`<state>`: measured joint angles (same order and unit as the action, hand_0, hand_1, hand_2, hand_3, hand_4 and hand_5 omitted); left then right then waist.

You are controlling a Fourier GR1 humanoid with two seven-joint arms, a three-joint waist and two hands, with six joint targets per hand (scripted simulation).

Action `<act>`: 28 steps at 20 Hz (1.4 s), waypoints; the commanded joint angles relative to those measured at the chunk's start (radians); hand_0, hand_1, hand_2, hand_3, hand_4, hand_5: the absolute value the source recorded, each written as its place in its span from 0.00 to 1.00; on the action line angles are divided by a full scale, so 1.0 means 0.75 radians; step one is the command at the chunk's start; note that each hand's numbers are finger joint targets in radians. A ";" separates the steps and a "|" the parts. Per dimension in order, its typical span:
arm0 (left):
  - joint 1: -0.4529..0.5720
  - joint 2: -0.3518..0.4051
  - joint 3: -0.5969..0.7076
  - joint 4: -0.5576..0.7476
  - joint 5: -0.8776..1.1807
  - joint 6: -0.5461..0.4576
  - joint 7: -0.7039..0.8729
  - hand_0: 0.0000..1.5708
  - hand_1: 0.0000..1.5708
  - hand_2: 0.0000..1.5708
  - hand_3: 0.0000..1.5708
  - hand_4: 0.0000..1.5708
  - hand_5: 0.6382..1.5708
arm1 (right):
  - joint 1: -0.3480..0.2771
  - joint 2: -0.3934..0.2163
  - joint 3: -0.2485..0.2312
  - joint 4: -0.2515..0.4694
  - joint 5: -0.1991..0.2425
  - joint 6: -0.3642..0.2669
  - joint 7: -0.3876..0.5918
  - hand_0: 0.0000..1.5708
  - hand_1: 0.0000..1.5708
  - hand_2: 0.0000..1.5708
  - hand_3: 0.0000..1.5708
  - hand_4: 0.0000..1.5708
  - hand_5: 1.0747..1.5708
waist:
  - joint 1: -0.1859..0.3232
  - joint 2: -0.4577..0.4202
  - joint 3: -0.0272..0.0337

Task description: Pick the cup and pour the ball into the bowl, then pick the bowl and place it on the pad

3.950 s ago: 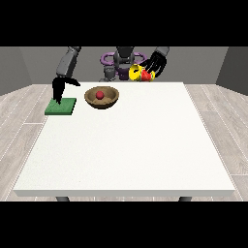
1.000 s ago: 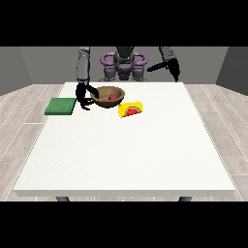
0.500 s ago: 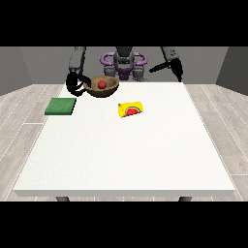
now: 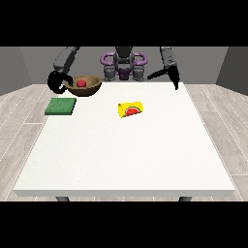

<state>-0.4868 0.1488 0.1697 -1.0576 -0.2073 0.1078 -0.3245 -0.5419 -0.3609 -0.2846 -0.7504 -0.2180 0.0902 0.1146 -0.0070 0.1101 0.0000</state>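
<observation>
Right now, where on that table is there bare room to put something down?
The whole near half of the table is bare, and the right side beyond the yellow cup. It is crowded at far left, where the bowl hangs near the green pad.

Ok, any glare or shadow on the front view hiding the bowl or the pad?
Front view: light is even, no glare on the table. The bowl with the ball shows plainly, held by the hand at the view's left. The pad and the cup are unshadowed.
</observation>
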 commanded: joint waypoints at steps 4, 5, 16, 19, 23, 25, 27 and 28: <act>-0.064 -0.096 -0.106 -0.095 -0.077 0.101 -0.033 0.00 0.00 0.00 0.00 0.00 0.99 | -0.111 -0.239 -0.194 0.161 -0.137 0.150 -0.051 1.00 1.00 1.00 1.00 0.68 0.98 | 0.090 0.191 0.0018; -0.046 -0.067 -0.099 -0.115 -0.064 0.067 -0.054 0.00 0.00 0.00 0.00 0.00 0.99 | -0.092 -0.276 -0.217 0.199 -0.157 0.198 -0.059 1.00 1.00 1.00 1.00 0.68 0.98 | 0.106 0.210 0.0017; -0.102 -0.107 -0.177 -0.435 -0.146 0.184 0.020 0.00 0.00 0.00 0.00 0.00 0.99 | -0.126 -0.529 -0.283 0.404 -0.105 0.361 -0.428 1.00 1.00 1.00 0.00 0.67 0.99 | 0.103 0.526 0.0042; -0.080 -0.094 -0.213 -0.563 -0.139 0.132 0.082 0.00 0.00 0.00 0.00 0.00 0.99 | -0.181 -0.564 -0.298 0.468 -0.103 0.360 -0.456 1.00 1.00 1.00 0.00 0.66 1.00 | 0.128 0.570 0.0048; -0.005 -0.062 -0.203 -0.651 -0.157 0.144 0.099 0.00 0.00 0.00 0.00 0.00 0.99 | -0.147 -0.619 -0.270 0.491 -0.059 0.418 -0.522 1.00 1.00 1.00 0.13 0.66 1.00 | 0.103 0.561 0.0038; -0.030 -0.078 -0.209 -0.655 -0.157 0.140 0.173 0.00 0.00 0.00 0.00 0.00 0.99 | -0.194 -0.602 -0.269 0.521 -0.064 0.386 -0.464 1.00 1.00 1.00 0.29 0.65 1.00 | 0.092 0.526 0.0029; -0.044 -0.102 -0.217 -0.677 -0.144 0.135 0.236 0.00 0.00 0.00 0.00 0.00 0.99 | -0.222 -0.563 -0.303 0.560 -0.116 0.398 -0.412 1.00 1.00 1.00 0.00 0.58 0.99 | 0.080 0.486 0.0031; -0.032 -0.071 -0.194 -0.685 -0.134 0.120 0.235 0.00 0.00 0.00 0.00 0.00 0.99 | -0.213 -0.597 -0.318 0.565 -0.131 0.444 -0.416 1.00 1.00 1.00 0.00 0.53 1.00 | 0.061 0.490 0.0030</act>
<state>-0.5184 0.0910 0.0226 -1.5219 -0.3135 0.2079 -0.2057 -0.6832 -0.7867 -0.4994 -0.3653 -0.2894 0.3829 -0.2192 0.0596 0.4935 0.0022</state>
